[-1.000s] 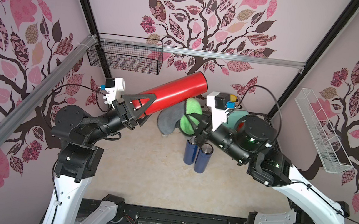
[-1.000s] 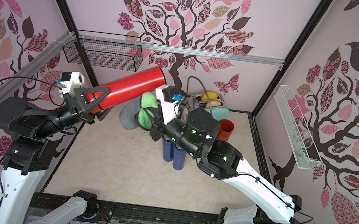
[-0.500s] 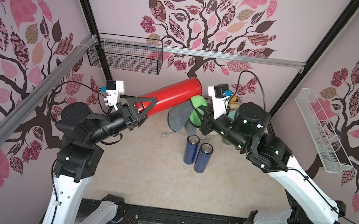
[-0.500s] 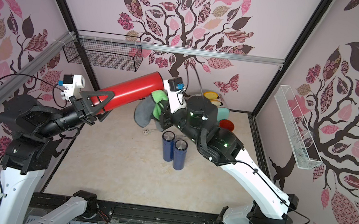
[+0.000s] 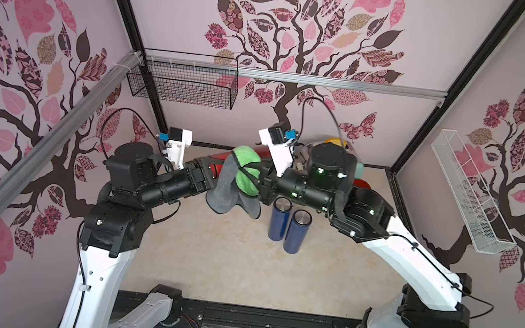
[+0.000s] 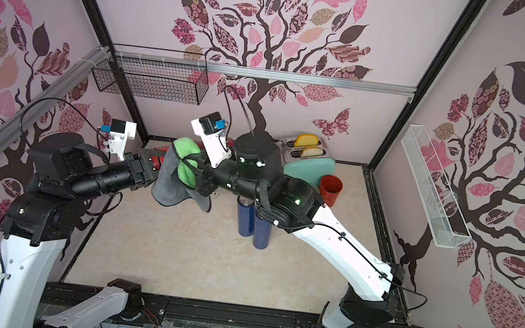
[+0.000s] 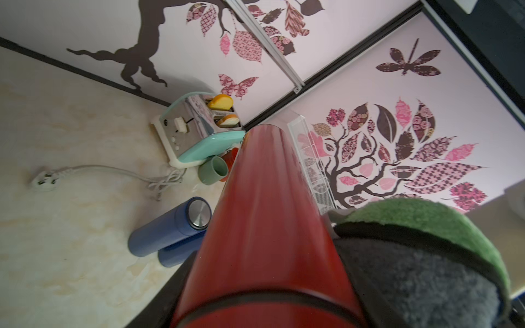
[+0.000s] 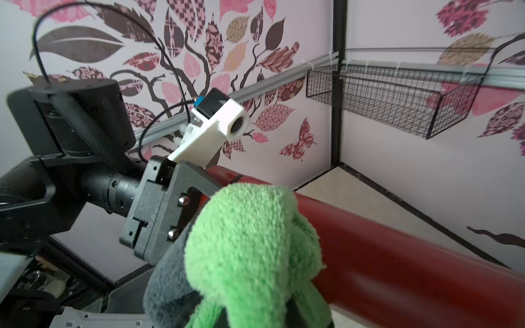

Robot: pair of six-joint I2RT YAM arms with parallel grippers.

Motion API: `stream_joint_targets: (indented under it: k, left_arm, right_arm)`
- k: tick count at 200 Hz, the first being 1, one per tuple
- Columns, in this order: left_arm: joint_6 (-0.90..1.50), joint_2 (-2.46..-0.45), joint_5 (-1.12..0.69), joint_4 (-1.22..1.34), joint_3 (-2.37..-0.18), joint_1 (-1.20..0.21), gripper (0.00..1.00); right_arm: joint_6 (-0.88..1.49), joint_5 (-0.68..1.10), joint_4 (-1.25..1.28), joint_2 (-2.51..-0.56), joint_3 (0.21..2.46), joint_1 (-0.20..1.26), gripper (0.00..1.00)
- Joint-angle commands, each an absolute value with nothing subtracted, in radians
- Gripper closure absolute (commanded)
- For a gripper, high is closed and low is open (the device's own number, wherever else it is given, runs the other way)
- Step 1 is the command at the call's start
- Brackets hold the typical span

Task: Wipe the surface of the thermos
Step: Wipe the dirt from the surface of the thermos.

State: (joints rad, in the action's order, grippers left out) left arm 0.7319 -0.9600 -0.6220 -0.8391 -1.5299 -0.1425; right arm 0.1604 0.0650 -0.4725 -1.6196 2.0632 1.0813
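Note:
A long red thermos (image 7: 264,204) is held in the air, lying nearly level, with my left gripper (image 5: 209,174) shut on its capped end. In both top views only slivers of the thermos (image 5: 220,156) show behind the cloth. My right gripper (image 5: 260,180) is shut on a green and grey cloth (image 5: 246,173), bunched round its fingers. The cloth (image 8: 250,244) presses on the side of the thermos (image 8: 397,267), right next to the left gripper's black fingers (image 8: 159,215). In the left wrist view the cloth (image 7: 426,255) lies against the thermos close to the camera.
Two blue bottles (image 5: 279,219) (image 5: 295,230) stand on the table below my right arm. A mint toaster (image 6: 309,164) with bread, a red cup (image 6: 330,190) and a green cup (image 7: 213,170) stand at the back. A black wire basket (image 5: 181,87) and a white rack (image 5: 469,194) hang on the walls.
The thermos has come down from a steep upward tilt to nearly level. My right gripper has slid the cloth along it to the left, up to the left gripper.

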Motion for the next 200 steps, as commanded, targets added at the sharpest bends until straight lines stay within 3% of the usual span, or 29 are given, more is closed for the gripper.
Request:
stream_joint_targets:
  k: [1,28,53,82,133,166,200]
  left_arm:
    - [0.573,-0.951,-0.563,-0.919,-1.586,-0.146,1.0]
    - [0.548,-0.936,-0.552,-0.937,-1.577,-0.146,1.0]
    - [0.558,-0.922,-0.571,-0.912,-1.557,-0.147,1.0]
    - [0.528,-0.927,-0.54,-0.948,-1.573,-0.147,1.0]
    - [0.428,-0.956,-0.438,-1.052,-1.591,-0.146,1.0]
    - [0.344,-0.985,-0.312,-1.163,-1.563,-0.148,1.0]
    - [0.309,-1.03,-0.188,-1.208,-1.461,-0.191,1.0]
  right_arm:
    - [0.207,0.124,-0.458,-1.608,2.083,1.017,1.0]
    - [0.38,0.345,-0.448,-1.612,1.97,0.737,1.0]
    - [0.377,0.368,-0.415,-1.602,1.9,0.635,1.0]
    - [0.407,0.422,-0.401,-1.6,1.911,0.637,1.0]
    - [0.414,0.4,-0.376,-1.555,1.898,0.787,1.0]
    - [0.318,0.239,-0.475,-1.543,1.956,0.785,1.0]
    - [0.296,0.202,-0.499,-1.513,1.951,0.785,1.0]
